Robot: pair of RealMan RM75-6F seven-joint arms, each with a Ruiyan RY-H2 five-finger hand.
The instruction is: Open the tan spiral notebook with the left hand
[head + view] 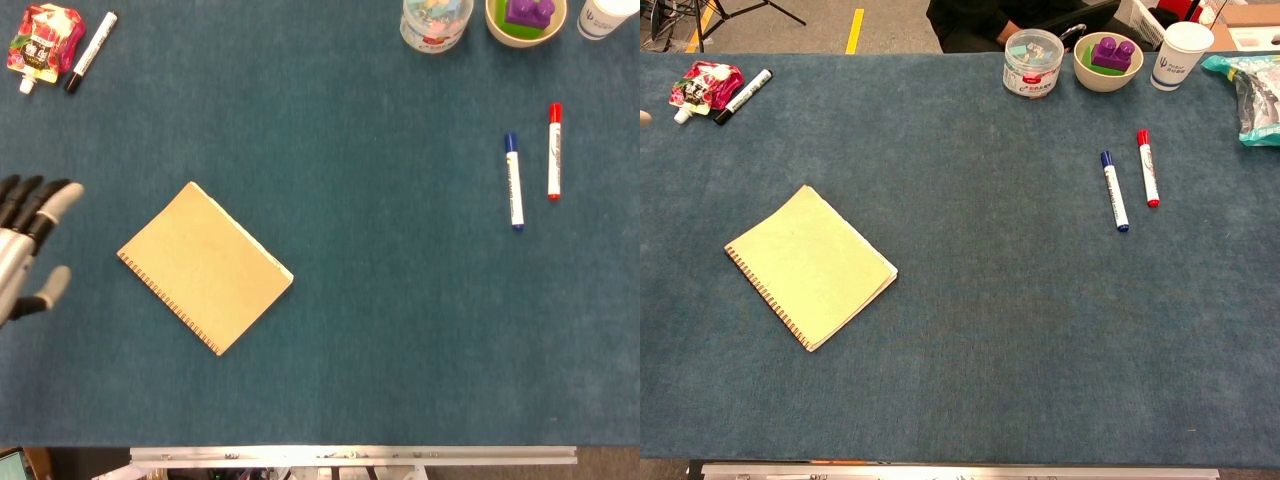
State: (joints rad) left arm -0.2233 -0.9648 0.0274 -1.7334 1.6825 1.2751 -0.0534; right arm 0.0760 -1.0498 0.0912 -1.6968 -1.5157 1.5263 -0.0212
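The tan spiral notebook [205, 266] lies closed and flat on the blue table cloth, turned diagonally, with its wire spine along the lower-left edge. The chest view shows the notebook [811, 265] at the left of the table. My left hand [27, 245] is at the far left edge of the head view, fingers spread and empty, a short way left of the notebook and not touching it. In the chest view only a fingertip [644, 118] shows at the left edge. My right hand is out of both views.
A red snack pouch [42, 40] and a black marker [92, 50] lie at the back left. A blue marker [513, 181] and a red marker [553, 151] lie at the right. A clear jar [1032, 63], a bowl [1108, 62] with a purple block, and a paper cup [1180, 54] stand at the back right.
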